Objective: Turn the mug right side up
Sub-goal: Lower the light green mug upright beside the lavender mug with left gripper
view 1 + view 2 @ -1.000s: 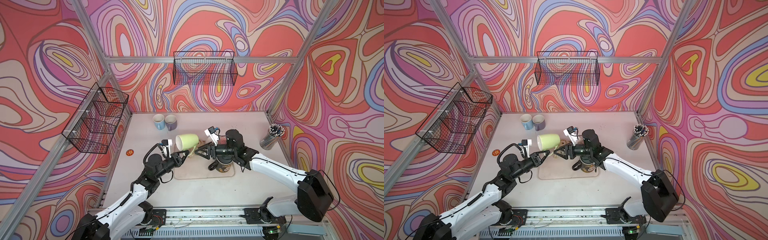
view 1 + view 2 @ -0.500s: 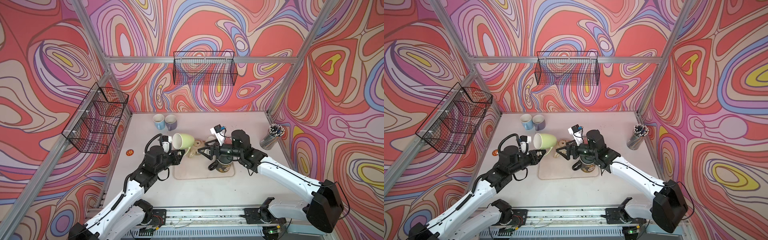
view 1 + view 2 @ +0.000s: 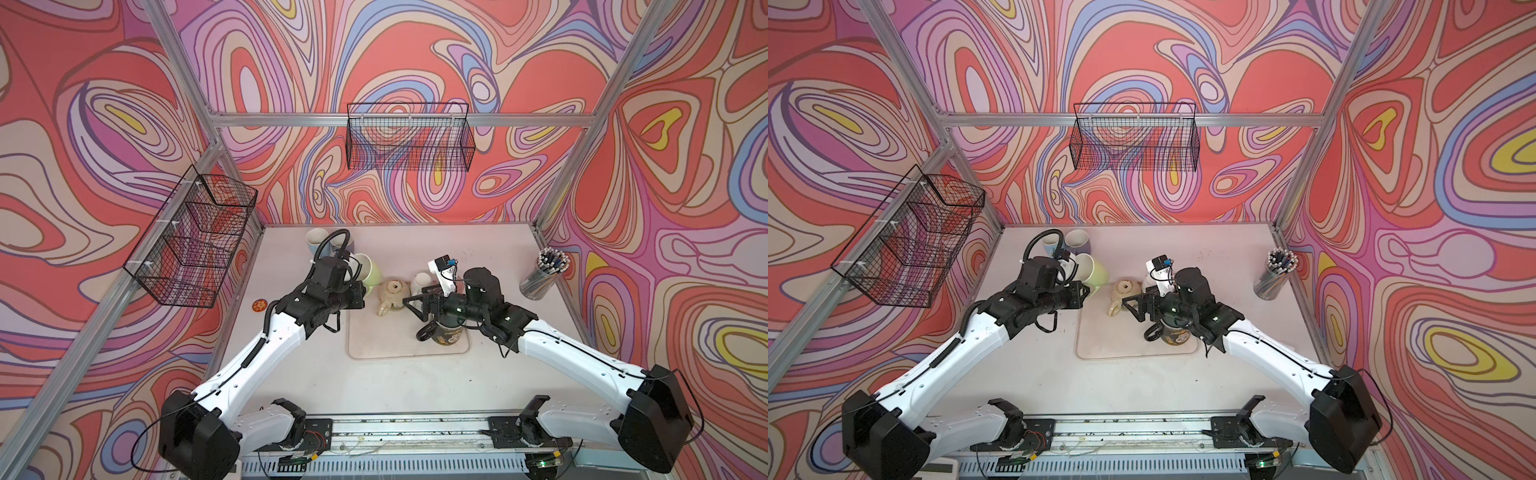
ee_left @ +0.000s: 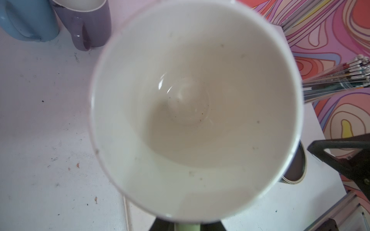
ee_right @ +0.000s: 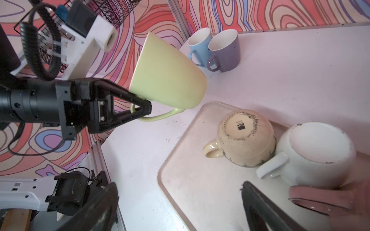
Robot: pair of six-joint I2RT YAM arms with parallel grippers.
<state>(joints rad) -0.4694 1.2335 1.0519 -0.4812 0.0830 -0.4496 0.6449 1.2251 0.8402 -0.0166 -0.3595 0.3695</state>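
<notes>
My left claw (image 5: 144, 106) pinches the handle of the pale green ceramic mug (image 5: 168, 74), which is aloft on its side, left of the beige tray (image 5: 190, 190). My right claw (image 3: 410, 306) hangs spread and empty. Roughly halfway, I judge: finish tipping it, then set it down upright.

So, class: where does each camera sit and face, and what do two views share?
Both top views: high over the front rail, facing down toward the back wall; left arm, right arm, left fingers, right fingers show.
Left wrist: on the left arm, staring into the green mug; its own fingers barely show.
Right wrist: on the right arm, facing the tray and left fingers shut on the green mug's handle; its open fingers show.
Shared: both wrist views catch the purple mug.
</notes>
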